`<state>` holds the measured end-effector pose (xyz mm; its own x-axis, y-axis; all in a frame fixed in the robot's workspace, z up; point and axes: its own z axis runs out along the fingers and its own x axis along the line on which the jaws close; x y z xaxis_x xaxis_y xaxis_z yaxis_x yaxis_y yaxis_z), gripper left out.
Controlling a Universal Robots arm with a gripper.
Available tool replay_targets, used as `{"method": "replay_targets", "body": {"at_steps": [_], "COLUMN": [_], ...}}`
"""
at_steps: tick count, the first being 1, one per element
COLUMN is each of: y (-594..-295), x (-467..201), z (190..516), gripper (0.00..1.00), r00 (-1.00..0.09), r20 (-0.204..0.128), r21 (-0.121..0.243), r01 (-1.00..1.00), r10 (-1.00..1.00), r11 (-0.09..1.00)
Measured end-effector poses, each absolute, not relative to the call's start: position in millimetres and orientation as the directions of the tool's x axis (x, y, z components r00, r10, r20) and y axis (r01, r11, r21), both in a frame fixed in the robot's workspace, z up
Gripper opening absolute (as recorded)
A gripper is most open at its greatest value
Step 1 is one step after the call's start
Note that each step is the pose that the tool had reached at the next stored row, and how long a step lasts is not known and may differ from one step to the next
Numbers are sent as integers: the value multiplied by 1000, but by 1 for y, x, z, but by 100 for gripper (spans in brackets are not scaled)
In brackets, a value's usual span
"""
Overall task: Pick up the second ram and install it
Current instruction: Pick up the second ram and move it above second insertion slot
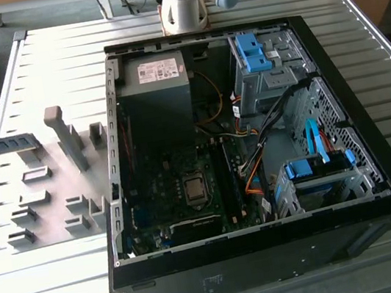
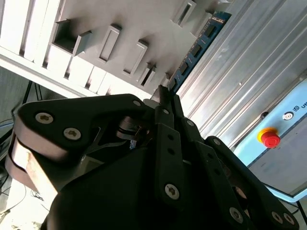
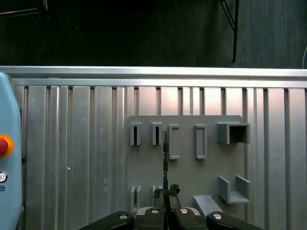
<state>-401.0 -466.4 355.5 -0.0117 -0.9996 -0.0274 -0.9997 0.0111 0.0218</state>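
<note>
second wrist view shows you the black two-finger gripper (image 2: 165, 96) with its jaws pinched tight on one end of the thin flat blue circuit-board ram stick (image 2: 197, 45). in the exterior view the stick lies level over the grey slotted plastic holder plate (image 1: 48, 199), at the exterior view's left, well apart from the open black computer case (image 1: 377, 162).

1. The holder plate (image 1: 49, 207) lies on the table (image 1: 55, 57), at the exterior view's left of the computer case (image 1: 238, 273).
2. The robot base (image 1: 184, 3) stands behind the case.
3. The second ram (image 1: 9, 144), clamped between the fingertips of the gripper (image 3: 166, 191), lies over the plate (whether it touches the plate, I cannot tell).
4. Inside the case, the drive bays (image 1: 320, 179) sit at the exterior view's right of the motherboard (image 1: 181, 193).
</note>
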Motion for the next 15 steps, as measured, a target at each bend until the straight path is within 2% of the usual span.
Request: {"method": "replay_targets", "body": {"at_steps": [15], "y": [-466], "x": [-401], "z": [378], "gripper": [14], "r00": [-12], "r20": [-27], "r21": [22], "r01": [-1000], "r10": [-1000], "r11": [11]}}
